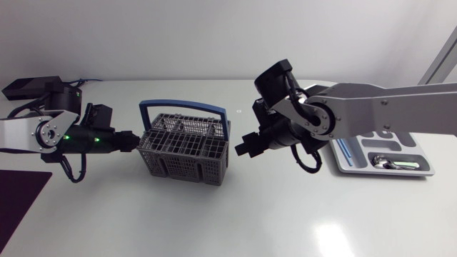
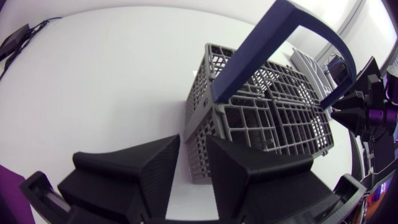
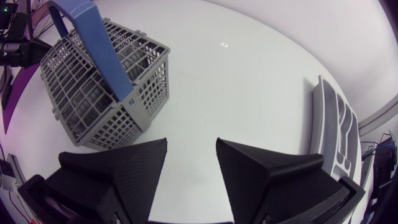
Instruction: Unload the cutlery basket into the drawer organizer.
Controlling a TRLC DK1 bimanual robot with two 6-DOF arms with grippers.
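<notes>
The grey mesh cutlery basket (image 1: 187, 148) with a blue handle (image 1: 187, 106) stands mid-table. My left gripper (image 1: 133, 140) is at its left wall, and in the left wrist view the gripper (image 2: 193, 146) is partly open at the basket's (image 2: 273, 106) corner edge, which runs down between the fingers. My right gripper (image 1: 247, 145) hovers just right of the basket. In the right wrist view this gripper (image 3: 191, 152) is open with only bare table between its fingers, and the basket (image 3: 93, 87) lies ahead to one side. The grey drawer organizer (image 1: 350, 165) at the right holds some cutlery.
A dark purple mat (image 1: 18, 200) lies at the table's front left corner. A black box with cables (image 1: 28, 87) sits at the back left. Bare white tabletop spreads in front of the basket and between the basket and the organizer (image 3: 336, 137).
</notes>
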